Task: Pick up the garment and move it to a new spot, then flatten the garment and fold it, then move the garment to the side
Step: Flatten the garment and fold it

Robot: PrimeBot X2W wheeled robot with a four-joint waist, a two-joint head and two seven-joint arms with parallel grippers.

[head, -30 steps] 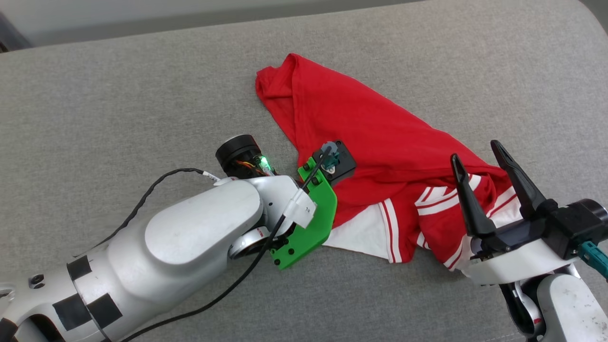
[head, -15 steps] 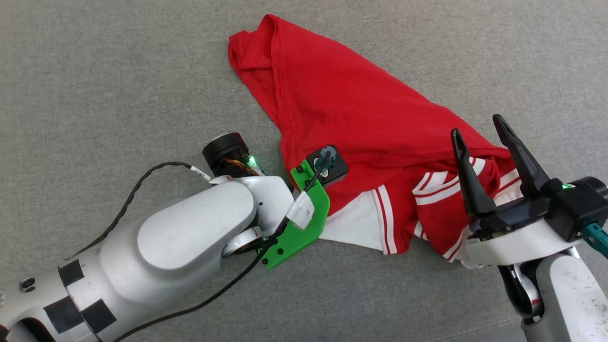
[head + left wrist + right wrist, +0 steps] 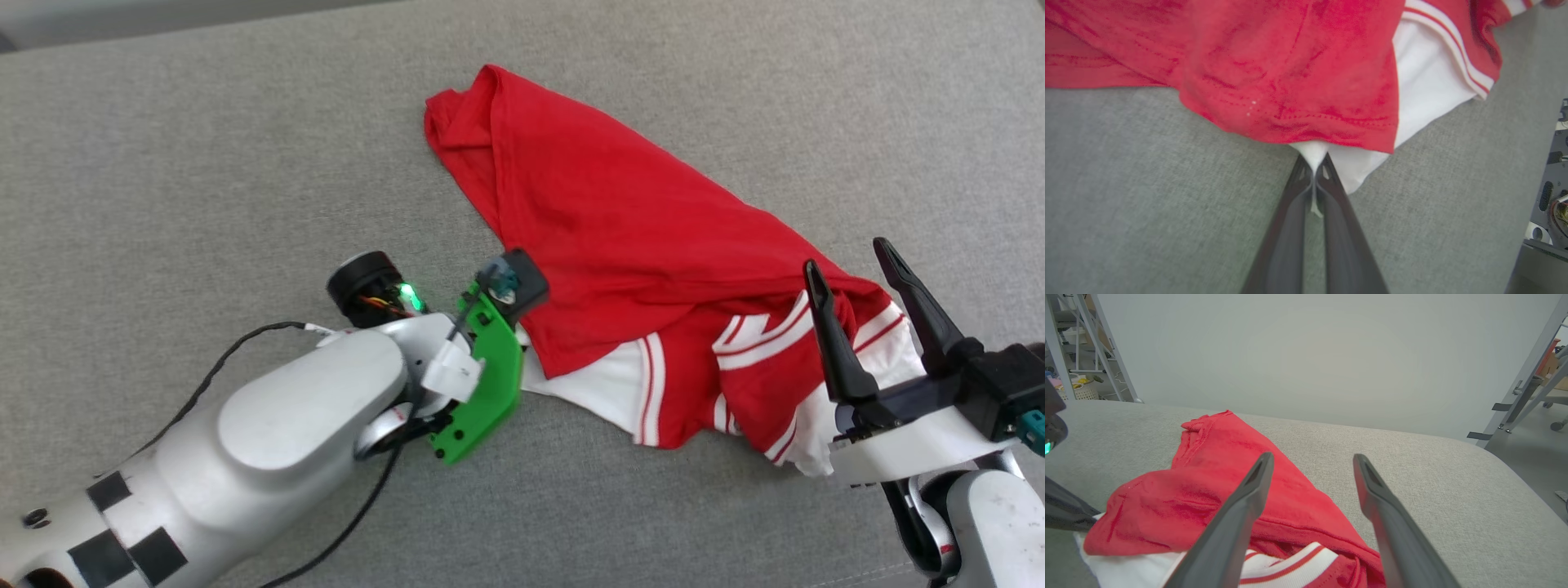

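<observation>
While the left gripper (image 3: 1314, 163) is clenched on a white fold at the near edge of the garment (image 3: 620, 245), the right gripper (image 3: 844, 255) hangs above the striped sleeves, fingers spread and holding nothing. The garment lies bunched on the grey padded surface (image 3: 204, 163), right of centre. This looks like the flattening step. Next, the left gripper likely needs to move the cloth and let go. The garment's long axis runs from far left to near right, its narrow red end pointing far left.
</observation>
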